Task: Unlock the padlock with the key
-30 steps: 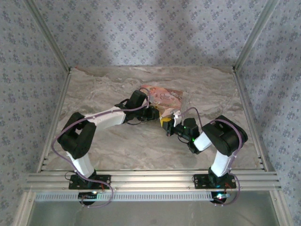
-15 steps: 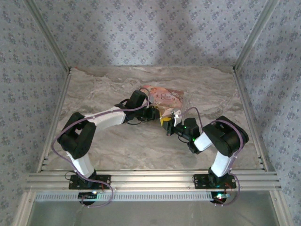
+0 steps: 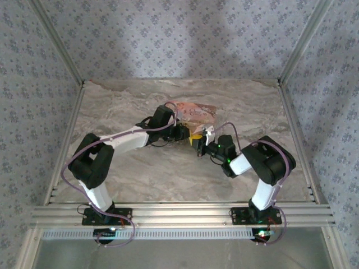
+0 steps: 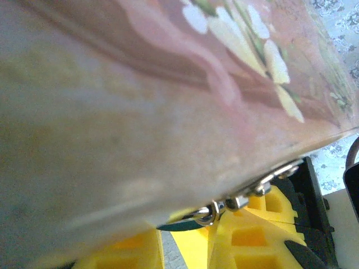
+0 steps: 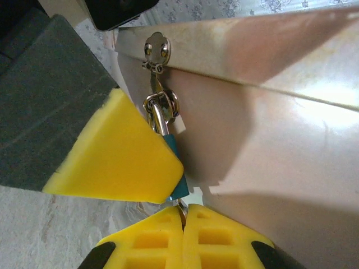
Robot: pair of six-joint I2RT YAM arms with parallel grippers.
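A small teal padlock [image 5: 178, 150] hangs by its silver shackle [image 5: 160, 115] from the hasp [image 5: 156, 51] of a pink flowered box [image 3: 193, 114]. My left gripper [image 3: 187, 134] is shut on the padlock, with one yellow pad [image 5: 112, 157] pressed on its side. In the left wrist view only a teal sliver of the padlock [image 4: 180, 226] shows between the yellow fingers [image 4: 255, 238], under the box. My right gripper [image 5: 184, 224] is shut on the thin metal key [image 5: 183, 211], whose tip meets the padlock's underside. The keyhole is hidden.
The box lies at the middle back of the marble table [image 3: 140, 174], its lid edge [image 5: 235, 78] just above both grippers. Both arms meet at the box's front; aluminium frame rails [image 3: 179, 213] line the near edge.
My right gripper has moved up and slightly towards the back with the key, closing in on the padlock at the box. The left gripper has barely moved.
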